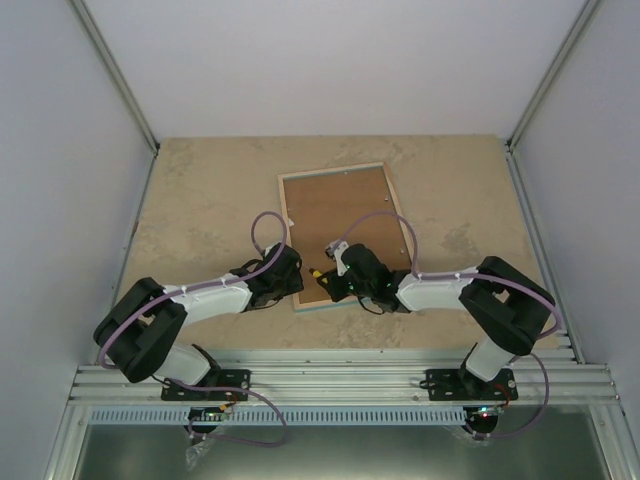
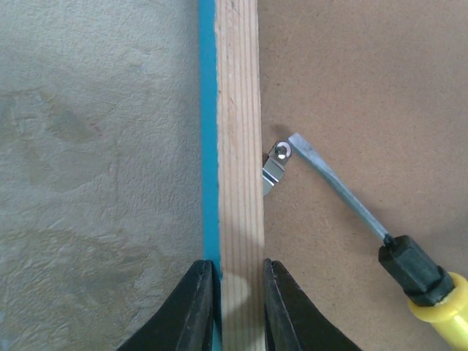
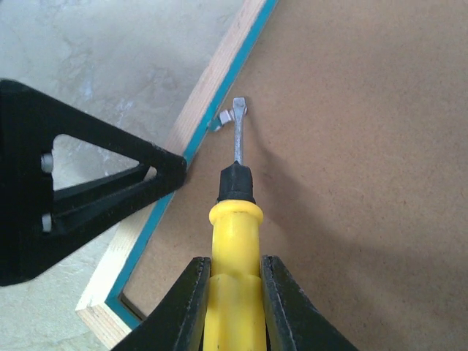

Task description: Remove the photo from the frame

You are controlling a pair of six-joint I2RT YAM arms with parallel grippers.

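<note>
Honestly, barely started: the frame (image 2: 238,110) is pinched at its left rail by the left gripper (image 2: 238,267), a screwdriver (image 3: 235,219) is clamped in the right gripper (image 3: 235,263) at a clip (image 2: 274,167), backing (image 2: 365,88) not yet lifted.

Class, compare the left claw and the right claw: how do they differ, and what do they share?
The left claw grips the frame by its wooden rail; the right claw grips a yellow screwdriver. The left claw sits at the frame's edge; the right claw is over the backing, blade at a clip. Both are black and shut.
</note>
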